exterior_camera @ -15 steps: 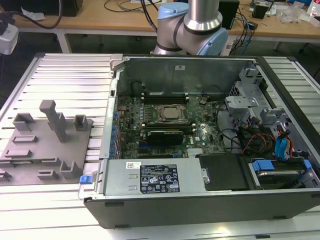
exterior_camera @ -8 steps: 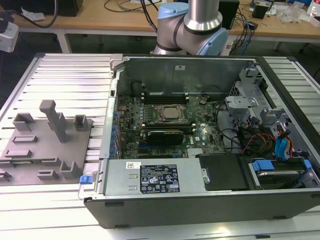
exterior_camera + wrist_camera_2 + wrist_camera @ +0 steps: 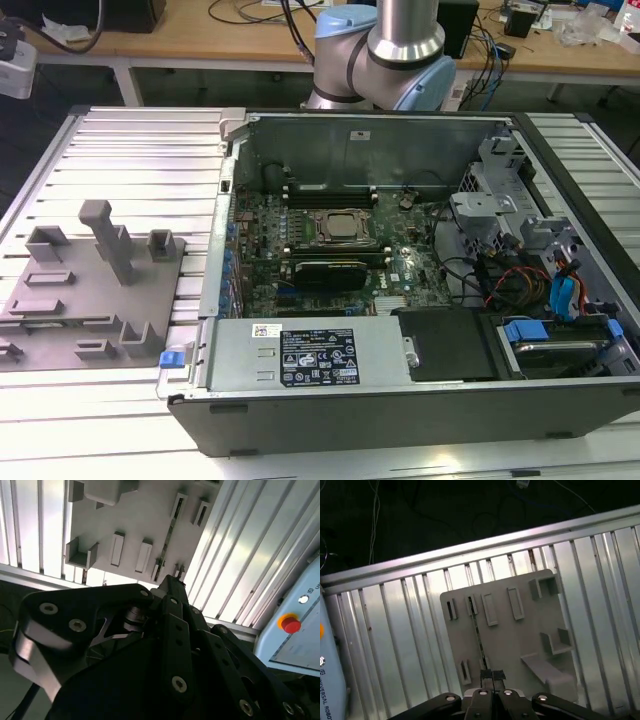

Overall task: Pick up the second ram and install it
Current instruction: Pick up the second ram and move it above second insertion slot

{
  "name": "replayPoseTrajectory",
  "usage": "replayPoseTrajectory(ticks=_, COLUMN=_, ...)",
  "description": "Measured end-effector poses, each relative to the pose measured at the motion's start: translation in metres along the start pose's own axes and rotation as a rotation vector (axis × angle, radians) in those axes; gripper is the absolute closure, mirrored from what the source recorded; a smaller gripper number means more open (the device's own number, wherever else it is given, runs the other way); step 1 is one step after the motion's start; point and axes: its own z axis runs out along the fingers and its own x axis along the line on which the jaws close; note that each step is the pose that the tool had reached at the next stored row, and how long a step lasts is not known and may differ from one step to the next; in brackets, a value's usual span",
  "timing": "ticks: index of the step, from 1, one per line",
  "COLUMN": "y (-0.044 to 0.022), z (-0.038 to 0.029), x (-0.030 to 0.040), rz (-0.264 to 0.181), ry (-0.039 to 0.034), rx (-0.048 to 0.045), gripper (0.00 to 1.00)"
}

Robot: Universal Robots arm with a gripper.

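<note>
Hanging over the flat grey slotted fixture plate (image 3: 520, 625), the black 2-finger gripper (image 3: 492, 674) shows its fingertips (image 3: 486, 674) drawn narrowly together in both wrist views, with nothing seen gripped between them. The second ram (image 3: 477, 635), a long thin dark circuit-board stick, stands on edge in a slot of that plate, below the fingertips; whether they touch cannot be told. An open black computer case (image 3: 400, 420) sits just beside the plate.

This is a robotics lab or test workshop. A silver and light-blue robot arm (image 3: 385, 45) stands at the far side of a ribbed aluminium table (image 3: 130, 150). The table bears an opened black desktop computer case (image 3: 400, 420) and a grey plastic fixture plate (image 3: 95, 300). Beyond it, long wooden workbenches (image 3: 230, 40) carry tangled cables (image 3: 490, 70).
</note>
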Motion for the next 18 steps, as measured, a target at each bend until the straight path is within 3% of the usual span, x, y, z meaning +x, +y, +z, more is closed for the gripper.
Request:
replayPoseTrajectory(ticks=14, y=0.0, z=0.0, x=0.0, rz=-0.137, ry=0.004, rx=-0.0002, gripper=0.89)
replayPoseTrajectory(ticks=18, y=0.0001, z=0.0, x=-0.0001, rz=-0.156, ry=0.0, rx=-0.0009, gripper=0.89)
